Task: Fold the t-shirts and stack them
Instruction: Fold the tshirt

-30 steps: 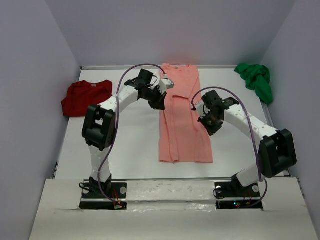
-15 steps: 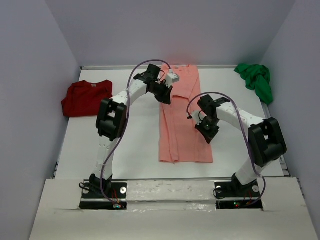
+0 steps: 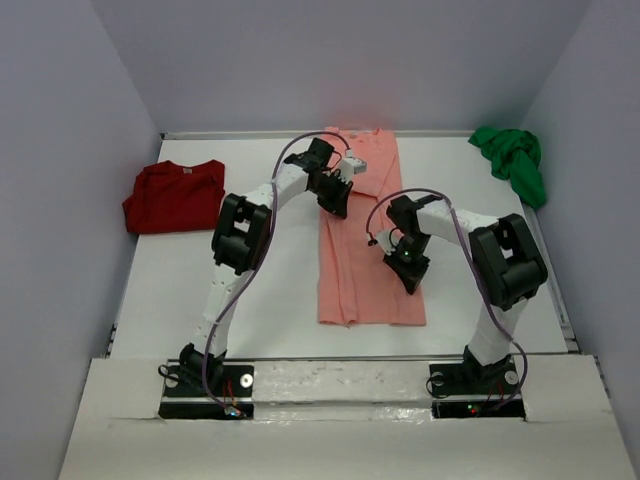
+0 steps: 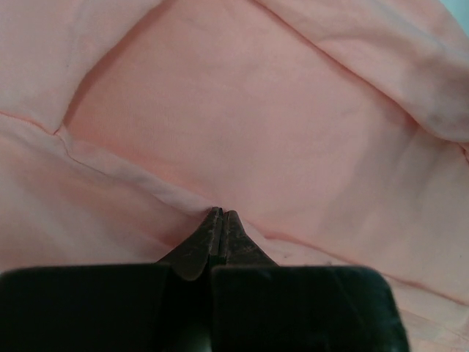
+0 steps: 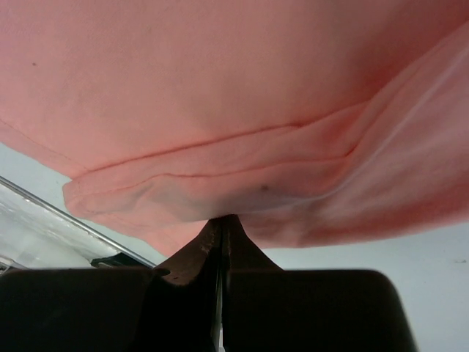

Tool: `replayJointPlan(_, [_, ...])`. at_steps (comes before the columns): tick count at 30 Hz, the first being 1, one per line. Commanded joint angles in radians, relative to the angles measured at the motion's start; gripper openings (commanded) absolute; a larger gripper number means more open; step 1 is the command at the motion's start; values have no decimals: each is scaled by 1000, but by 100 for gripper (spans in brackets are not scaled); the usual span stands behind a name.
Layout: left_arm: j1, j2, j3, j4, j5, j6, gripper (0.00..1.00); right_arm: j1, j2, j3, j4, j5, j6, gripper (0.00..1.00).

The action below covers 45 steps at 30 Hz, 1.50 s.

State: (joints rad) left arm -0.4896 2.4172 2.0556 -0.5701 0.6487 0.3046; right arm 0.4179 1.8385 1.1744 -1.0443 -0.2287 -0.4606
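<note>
Tools (image 4: pixel 220 214) (image 5: pixel 222 218) tight on salmon-pink t-shirt (image 3: pixel 350 262)

Beyond the left gripper (image 4: pixel 220 214) the salmon-pink t-shirt (image 4: pixel 256 132) overruns every edge. Past the right gripper (image 5: pixel 222 220) — cut off above, sideways.

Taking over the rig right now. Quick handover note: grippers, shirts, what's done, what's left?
Left gripper: shut, tips on a crease of the salmon-pink cloth t-shirt, far-left part. Can't tell if cloth is pinched.
Right gripper: shut, tips at that shirt's right edge, toward the near end. Same doubt.
Things: the pink shirt lies mid-table as a long narrow strip, collar at the far end. The dark red cloth t-shirt is far left and the bright green cloth t-shirt is crumpled far right, both untouched.
Done: pink appears folded lengthwise.
Left: fold pink crosswise, fold red and green, stack all three.
</note>
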Motion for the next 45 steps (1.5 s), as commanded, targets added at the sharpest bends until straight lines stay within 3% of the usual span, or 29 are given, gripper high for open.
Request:
replayJointPlan(1, [-1,23,73,-50,8,-18,0,-7,43,68,0,-31,-16,0])
replayJointPlan(8, [23,121,208,-100,-21,-12,0,-7,114,132,12,0,-9,0])
replayJointPlan(15, [97,169,268,-51,12,-56,0,-7,172,200,55,58,-7,0])
replayJointPlan(29, [154,246,438,59,-146,-74,0,-7,326,407,56,124,-12,0])
replayJointPlan(39, [157,270,442,165,-156,-97,0,-7,364,479,40,140,-20,0])
replayJointPlan(43, [158,228,414,180,-123,-99,0,-7,305,452,12,131,-29,0])
replayJointPlan(45, [161,143,327,203,-115,-99,11,-7,228,412,10,138,-32,2])
